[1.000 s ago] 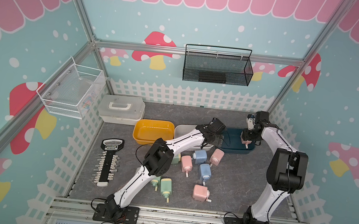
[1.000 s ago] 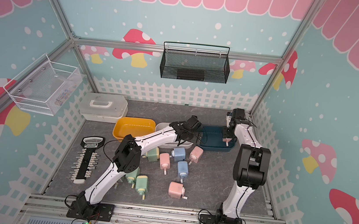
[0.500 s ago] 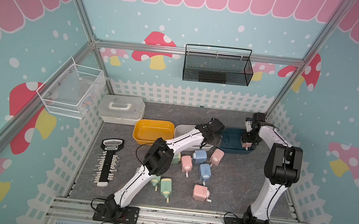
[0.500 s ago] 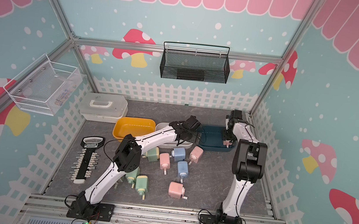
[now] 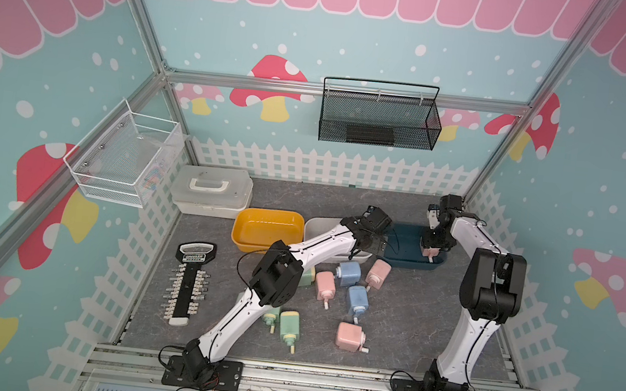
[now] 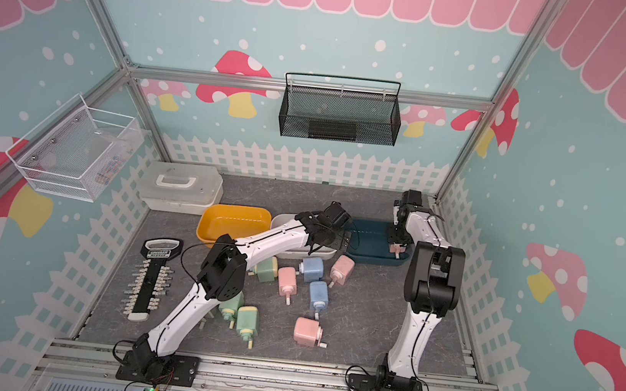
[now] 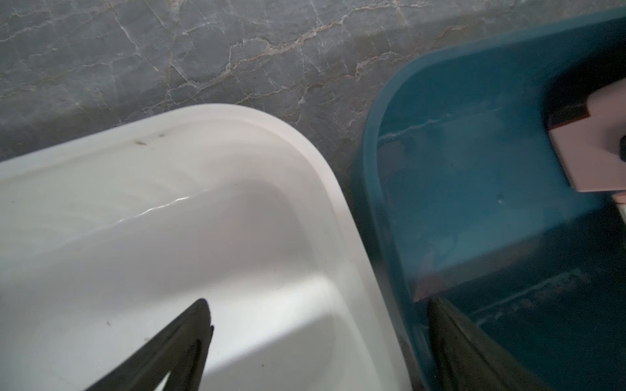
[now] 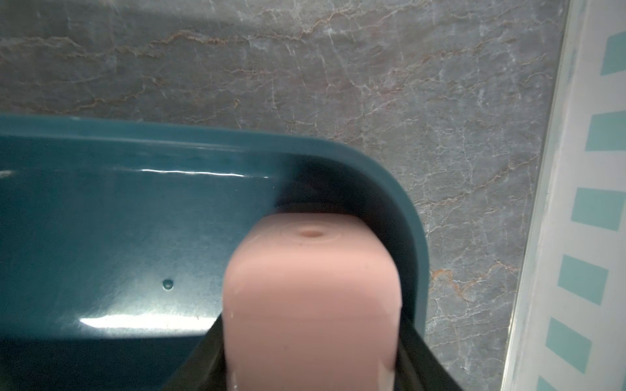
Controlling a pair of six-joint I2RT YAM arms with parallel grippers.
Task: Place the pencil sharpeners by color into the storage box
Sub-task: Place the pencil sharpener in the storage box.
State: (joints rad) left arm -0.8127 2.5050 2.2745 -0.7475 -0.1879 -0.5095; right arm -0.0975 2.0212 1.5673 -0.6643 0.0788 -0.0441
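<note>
My right gripper [image 5: 432, 245] [image 8: 311, 333] is shut on a pink pencil sharpener [image 5: 430, 253] [image 6: 396, 249] [image 8: 311, 287]. It holds the sharpener low inside the right end of the dark teal bin [image 5: 404, 264] [image 8: 203, 142]. Whether it touches the bin floor I cannot tell. My left gripper [image 5: 373, 247] [image 7: 318, 301] hangs open and empty over the border of the white bin [image 5: 320, 221] [image 7: 305, 142] and the teal bin [image 7: 372, 169]. A yellow bin [image 5: 269, 213] stands left of them. Loose on the table lie pink [image 5: 325, 284], blue [image 5: 357, 298] and green [image 5: 288, 324] sharpeners.
A white lidded case [image 5: 212, 189] sits at the back left. A black-and-white bar tool [image 5: 188, 286] lies along the left side. Wire baskets hang on the back wall [image 5: 378, 119] and the left wall [image 5: 123, 159]. The fence wall [image 8: 576, 203] runs close beside the teal bin.
My right gripper has come down only slightly with the pink sharpener at the teal bin, and that arm's elbow has shifted a little. The left arm has stayed put.
</note>
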